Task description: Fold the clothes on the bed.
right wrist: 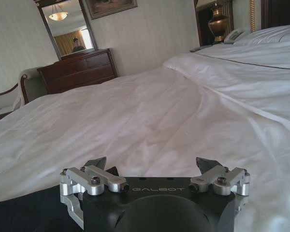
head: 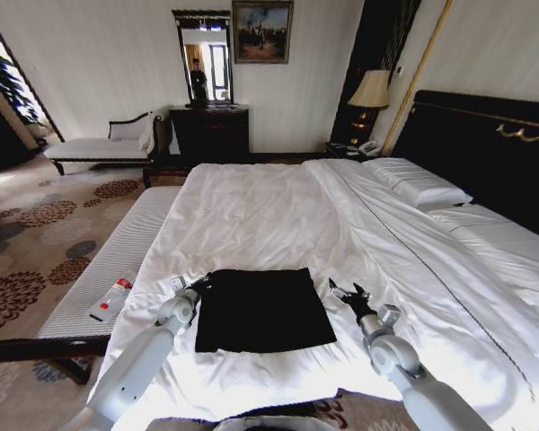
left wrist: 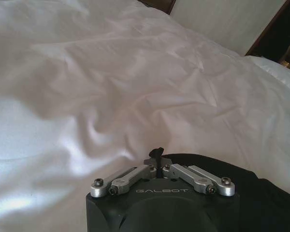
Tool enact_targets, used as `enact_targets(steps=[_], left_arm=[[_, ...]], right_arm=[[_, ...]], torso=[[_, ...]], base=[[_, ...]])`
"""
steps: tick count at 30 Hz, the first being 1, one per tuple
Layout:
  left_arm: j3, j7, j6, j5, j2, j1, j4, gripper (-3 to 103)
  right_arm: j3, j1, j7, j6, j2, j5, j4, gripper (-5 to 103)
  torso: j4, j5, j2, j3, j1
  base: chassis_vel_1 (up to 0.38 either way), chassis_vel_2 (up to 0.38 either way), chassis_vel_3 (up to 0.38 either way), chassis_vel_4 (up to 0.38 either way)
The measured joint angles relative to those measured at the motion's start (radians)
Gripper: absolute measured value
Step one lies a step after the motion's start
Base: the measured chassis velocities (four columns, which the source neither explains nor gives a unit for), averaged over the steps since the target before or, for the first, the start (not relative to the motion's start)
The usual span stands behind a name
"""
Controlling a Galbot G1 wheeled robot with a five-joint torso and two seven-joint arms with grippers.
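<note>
Head view: the black T-shirt (head: pixel 262 310) lies flat on the white bed (head: pixel 278 211), near its foot edge, already reduced to a roughly square dark panel. Its slightly longer run goes across the bed, from 9 to 3 o'clock. The left gripper (head: pixel 200 284) sits at the shirt's 10 o'clock corner, touching or just over the cloth. The right gripper (head: pixel 349 291) stands just beside the shirt's 2 o'clock corner, on bare sheet, with its jaws spread apart. A striped-cushion bench (head: pixel 117 269) runs along the bed at 9 o'clock and carries a small bottle (head: pixel 112 299).

Left wrist view: the left gripper (left wrist: pixel 157 153) has its jaws drawn together to a single dark tip, and I cannot tell whether any cloth is pinched between them. The T-shirt (left wrist: pixel 241 188) lies beneath and beside it, with white sheet beyond.

Right wrist view: the right gripper (right wrist: pixel 154 164) has its jaws wide open and empty. The T-shirt (right wrist: pixel 29 208) lies off to one side, near one fingertip (right wrist: pixel 96 163).

In my judgement the left arm is nearer the cloth. The right must reach toward 9 o'clock to meet its corner.
</note>
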Motion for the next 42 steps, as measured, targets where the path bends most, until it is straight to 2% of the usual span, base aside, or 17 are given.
enact_targets(steps=[4,6,7,8,9,11,12,13,15,17,26,27,28,36,41,42], left_arm=[[-0.009,-0.005,-0.003,0.0,0.005,0.007,-0.011,0],[-0.013,-0.006,-0.006,0.005,0.011,0.01,-0.021,0],[-0.014,-0.007,-0.007,0.005,0.011,0.01,-0.023,0],[-0.014,-0.007,-0.007,0.005,0.011,0.01,-0.023,0],[-0.014,-0.009,-0.008,0.004,0.011,0.01,-0.028,0],[-0.013,-0.011,-0.01,0.003,0.012,0.01,-0.035,0],[-0.013,-0.011,-0.01,0.003,0.012,0.01,-0.035,0],[-0.01,-0.015,-0.01,0.0,0.014,0.01,-0.045,0],[-0.009,-0.02,-0.011,-0.006,0.017,0.015,-0.057,0],[-0.008,-0.023,-0.011,-0.008,0.023,0.024,-0.067,0],[-0.007,-0.04,-0.011,-0.024,0.047,0.037,-0.093,0],[-0.006,-0.041,-0.01,-0.025,0.048,0.036,-0.094,0],[-0.006,-0.042,-0.01,-0.027,0.049,0.035,-0.094,0],[-0.003,-0.047,-0.008,-0.038,0.052,0.028,-0.103,0],[0.003,-0.046,-0.007,-0.037,0.053,0.018,-0.099,0],[0.005,-0.045,-0.007,-0.032,0.053,0.015,-0.094,0]], right_arm=[[-0.019,0.042,0.021,-0.017,-0.012,0.052,0.0,100],[-0.051,0.14,0.084,-0.066,-0.025,0.17,-0.01,100],[-0.062,0.174,0.1,-0.082,-0.03,0.21,-0.019,100],[-0.062,0.174,0.1,-0.082,-0.03,0.21,-0.019,100],[-0.079,0.225,0.107,-0.105,-0.04,0.263,-0.038,100],[-0.094,0.276,0.086,-0.137,-0.05,0.325,-0.066,100],[-0.094,0.276,0.086,-0.137,-0.05,0.325,-0.066,100],[-0.099,0.318,0.037,-0.189,-0.054,0.393,-0.092,100],[-0.106,0.35,0.002,-0.231,-0.051,0.431,-0.116,100],[-0.13,0.379,-0.018,-0.254,-0.035,0.437,-0.16,100],[-0.215,0.479,-0.059,-0.268,0.04,0.377,-0.359,100],[-0.225,0.495,-0.061,-0.27,0.048,0.372,-0.386,102],[-0.234,0.507,-0.063,-0.27,0.054,0.368,-0.404,100],[-0.268,0.537,-0.093,-0.274,0.069,0.353,-0.464,97],[-0.276,0.54,-0.093,-0.327,0.071,0.357,-0.467,89],[-0.28,0.54,-0.093,-0.336,0.07,0.357,-0.467,83]], torso=[[0.0,0.0001,0.0,0.0,0.0],[0.0003,0.0,0.0,0.0,0.0],[0.0005,0.0001,0.0,0.0,0.0],[0.0005,0.0001,0.0,0.0,0.0],[0.0007,0.0,0.0,0.0,0.0],[0.0006,-0.0001,0.0,0.0,0.0],[0.0006,-0.0001,0.0,0.0,0.0],[0.0001,0.0001,0.0,0.0,0.0],[-0.0001,-0.0003,0.0,0.0,0.0],[-0.0001,0.0,0.0,0.0,0.0],[0.0,0.0002,0.0,0.0,0.0],[0.0001,0.0002,0.0,0.0,0.0],[0.0002,0.0,0.0,0.0,0.0],[0.0,0.0,0.0,0.0,0.0],[0.0001,-0.0001,0.0,0.0,0.0],[0.0001,-0.0001,0.0,0.0,0.0]], base=[[0.0,0.0,0.0,0.0],[0.0,0.0,0.0,0.0],[0.0,0.0,0.0,0.0],[0.0,0.0,0.0,0.0],[0.0,0.0,0.0,0.0],[0.0,0.0,0.0,0.0],[0.0,0.0,0.0,0.0],[0.0,0.0,0.0,0.0],[0.0,0.0,0.0,0.0],[0.0,0.0,0.0,0.0],[0.0,0.0,0.0,0.0],[0.0,0.0,0.0,0.0],[0.0,0.0,0.0,0.0],[0.0,0.0,0.0,0.0],[0.0,0.0,0.0,0.0],[0.0,0.0,0.0,0.0]])
